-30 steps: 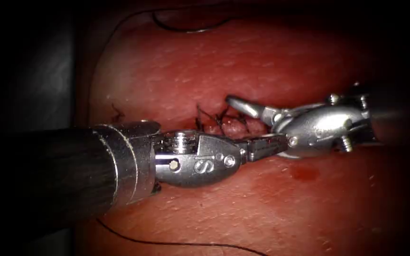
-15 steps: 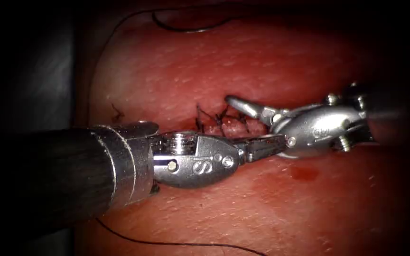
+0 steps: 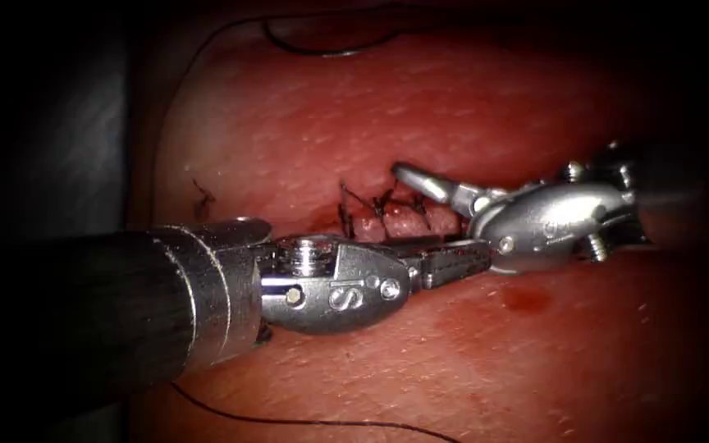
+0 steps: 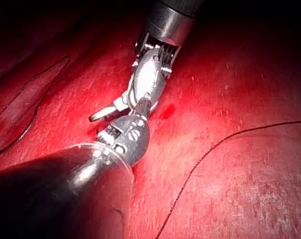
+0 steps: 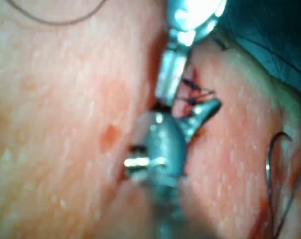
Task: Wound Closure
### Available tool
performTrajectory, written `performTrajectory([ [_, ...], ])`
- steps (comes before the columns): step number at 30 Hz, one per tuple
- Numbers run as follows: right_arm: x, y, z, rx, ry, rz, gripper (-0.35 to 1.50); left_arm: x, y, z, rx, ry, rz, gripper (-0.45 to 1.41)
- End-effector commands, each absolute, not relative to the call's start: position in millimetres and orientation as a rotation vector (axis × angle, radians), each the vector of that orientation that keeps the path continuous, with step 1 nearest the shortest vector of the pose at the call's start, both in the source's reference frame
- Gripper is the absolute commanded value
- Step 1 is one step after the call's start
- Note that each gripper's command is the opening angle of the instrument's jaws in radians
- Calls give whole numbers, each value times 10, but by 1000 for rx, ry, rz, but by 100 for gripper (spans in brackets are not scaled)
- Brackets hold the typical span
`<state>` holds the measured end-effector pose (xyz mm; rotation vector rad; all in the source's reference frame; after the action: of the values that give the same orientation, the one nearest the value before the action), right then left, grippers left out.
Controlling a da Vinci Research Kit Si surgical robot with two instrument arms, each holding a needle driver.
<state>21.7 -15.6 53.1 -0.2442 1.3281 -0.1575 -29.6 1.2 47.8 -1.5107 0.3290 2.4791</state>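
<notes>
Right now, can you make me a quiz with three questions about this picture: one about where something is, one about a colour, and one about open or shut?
1. Where is the needle?
A. Held in a tool
B. Stuck through the cut
C. Lying on the tissue, far from the tools

2. What colour is the thread?
A. White
B. Dark
C. Yellow

3. How are the jaws of the right tool?
A. Open
B. Shut on the needle
C. Shut on the thread

Answers:
1 C, the needle curves on the tissue with neither tool holding it.
2 B, the thread runs as a dark line.
3 A, the jaws stand apart, holding nothing.
</notes>
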Motion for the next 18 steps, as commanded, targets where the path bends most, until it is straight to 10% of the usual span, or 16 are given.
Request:
performTrajectory([
  [1,222,-164,535,-241,1330,-157,84,-302,11,485,-1513,326,2478,-45],
  [9,222,-162,539,-244,1324,-154,74,-302,11,484,-1513,326,2478,-45],
  [12,222,-164,540,-247,1327,-154,31,-302,10,484,-1513,326,2478,-45],
  [14,222,-166,541,-240,1317,-171,-35,-302,10,483,-1513,326,2478,-45],
  [18,223,-170,543,-230,1307,-184,-35,-302,9,483,-1513,326,2478,-45],
])
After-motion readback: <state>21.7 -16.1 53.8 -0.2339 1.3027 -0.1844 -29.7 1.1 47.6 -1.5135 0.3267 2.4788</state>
